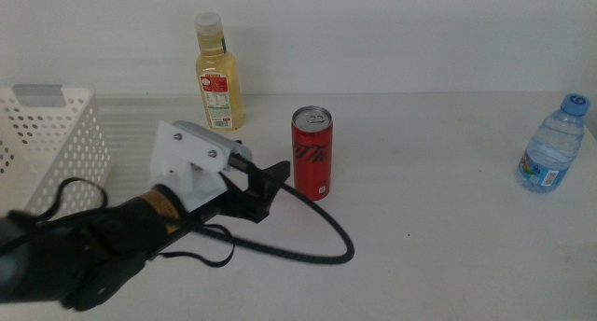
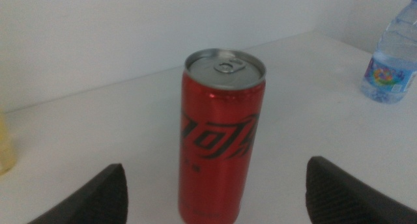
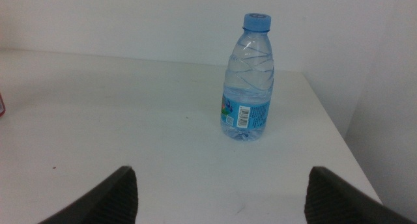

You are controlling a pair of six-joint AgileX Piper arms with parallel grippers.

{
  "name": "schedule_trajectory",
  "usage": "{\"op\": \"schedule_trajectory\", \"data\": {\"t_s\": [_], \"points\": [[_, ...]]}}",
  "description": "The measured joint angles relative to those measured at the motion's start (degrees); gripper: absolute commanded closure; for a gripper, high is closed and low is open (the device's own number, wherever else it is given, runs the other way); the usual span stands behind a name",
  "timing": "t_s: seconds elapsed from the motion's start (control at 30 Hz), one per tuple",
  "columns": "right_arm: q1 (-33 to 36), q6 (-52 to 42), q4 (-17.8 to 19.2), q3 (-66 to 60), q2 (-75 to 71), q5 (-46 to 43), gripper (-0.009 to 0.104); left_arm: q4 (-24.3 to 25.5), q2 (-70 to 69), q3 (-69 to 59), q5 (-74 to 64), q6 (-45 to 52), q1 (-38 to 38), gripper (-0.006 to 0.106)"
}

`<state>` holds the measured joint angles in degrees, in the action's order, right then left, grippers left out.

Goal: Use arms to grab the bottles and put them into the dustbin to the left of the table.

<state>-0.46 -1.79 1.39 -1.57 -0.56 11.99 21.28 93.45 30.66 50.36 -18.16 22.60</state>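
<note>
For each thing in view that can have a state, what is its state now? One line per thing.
red can: upright, unopened, free.
yellow-liquid bottle: upright, capped.
water bottle: upright, capped.
dustbin: on the table's left, contents hidden.
left gripper: open, near the can.
right gripper: open, facing the water bottle.

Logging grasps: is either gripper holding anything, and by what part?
Nothing held. Left gripper is open before the red can; right gripper open, short of the water bottle.
</note>
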Motion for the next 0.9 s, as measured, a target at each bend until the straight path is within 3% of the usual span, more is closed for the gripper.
{"op": "schedule_trajectory", "data": {"t_s": [0.9], "points": [[0.00,0.00,0.05,0.00,0.00,0.00,0.028,8.12,19.50,18.86,4.11,-5.54,0.06,0.010]]}}
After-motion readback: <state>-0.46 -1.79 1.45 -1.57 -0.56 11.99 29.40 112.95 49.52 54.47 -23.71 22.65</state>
